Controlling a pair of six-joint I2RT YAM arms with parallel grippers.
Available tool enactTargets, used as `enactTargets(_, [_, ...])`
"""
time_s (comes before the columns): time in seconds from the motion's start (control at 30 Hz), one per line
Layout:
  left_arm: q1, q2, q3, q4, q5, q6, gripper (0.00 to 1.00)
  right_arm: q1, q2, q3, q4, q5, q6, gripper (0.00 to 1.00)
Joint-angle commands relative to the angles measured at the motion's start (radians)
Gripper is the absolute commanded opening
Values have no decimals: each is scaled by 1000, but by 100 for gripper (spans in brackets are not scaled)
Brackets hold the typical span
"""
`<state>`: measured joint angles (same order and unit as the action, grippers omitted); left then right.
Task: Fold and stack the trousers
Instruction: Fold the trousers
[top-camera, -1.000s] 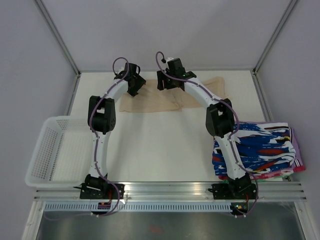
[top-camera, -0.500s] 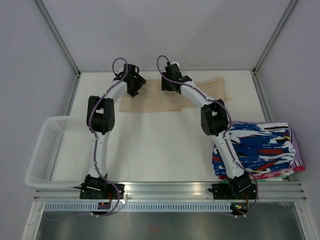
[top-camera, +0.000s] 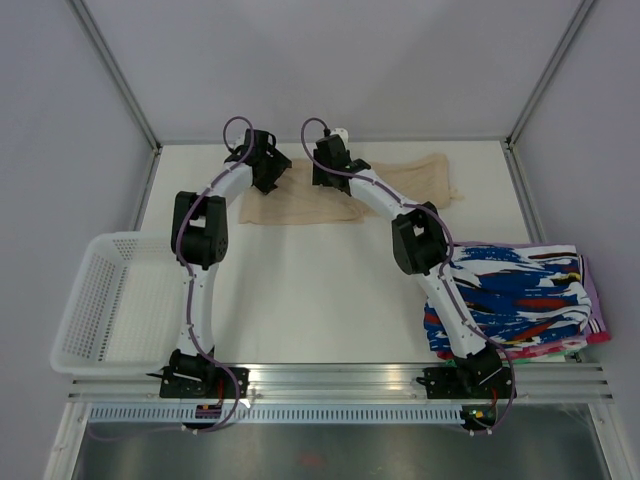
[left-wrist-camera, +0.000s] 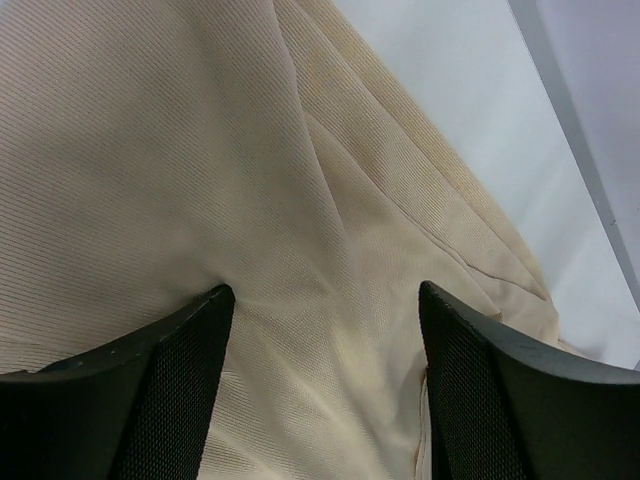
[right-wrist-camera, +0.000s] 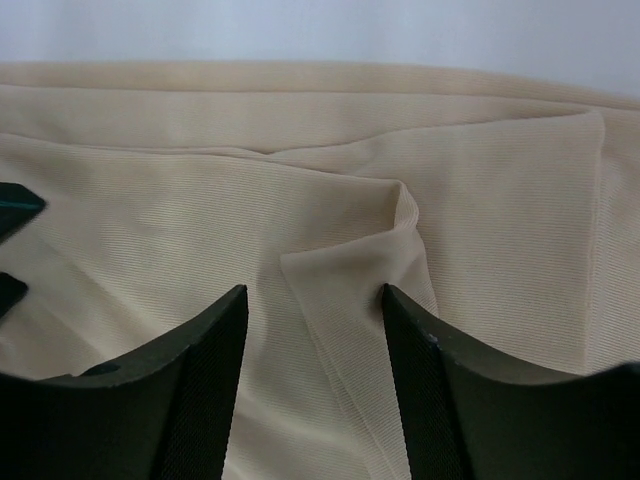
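The beige trousers (top-camera: 300, 205) lie flat along the far side of the table, stretching to the right as far as (top-camera: 435, 170). My left gripper (top-camera: 268, 175) is down on their left part. In the left wrist view it (left-wrist-camera: 325, 300) stands open, both fingers resting on creased cloth (left-wrist-camera: 200, 150). My right gripper (top-camera: 325, 165) is close beside it, over the middle of the trousers. The right wrist view shows it (right-wrist-camera: 312, 295) open too, with a raised folded edge of the fabric (right-wrist-camera: 345, 290) running between its fingers.
A white mesh basket (top-camera: 85, 290) sits at the left edge of the table. A stack of blue, white and red patterned garments (top-camera: 530, 290) lies at the right front. Metal frame posts (top-camera: 515, 130) stand at the far corners, close behind the trousers.
My right gripper has moved left along the trousers, closer to the left gripper, and its jaws have narrowed a little. The left gripper has barely shifted.
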<state>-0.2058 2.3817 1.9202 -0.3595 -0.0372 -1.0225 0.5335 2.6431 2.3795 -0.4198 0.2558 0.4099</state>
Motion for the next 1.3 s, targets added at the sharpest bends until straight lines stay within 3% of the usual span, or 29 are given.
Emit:
enactTargets(0.0, [9,-10,-35,-21,16,28,80,-3,37,26,-11,60,-22,62])
enactTargets(0.1, [11,-13,-46,-21,16,27,80,-3,57,36,-31,63,-23,59])
enactTargets(0.2, [14,-15,-53,-19,17,32,80,-3,78,38,-56,86,-36,49])
enactTargets(0.3, [16,-21,-62,-19,16,35,80,-4,80,38,-71,97,-51,29])
enactTargets(0.4, [17,-27,-76,-19,11,36,80,-10,68,43,-65,112,-56,16])
enactTargets(1.1, [17,-15,-107,-27,-21,39,79,-121,-3,23,16,62,-131,19])
enactTargets(1.27, [16,-12,-107,-21,-20,41,79,-138,-9,27,29,56,-135,31])
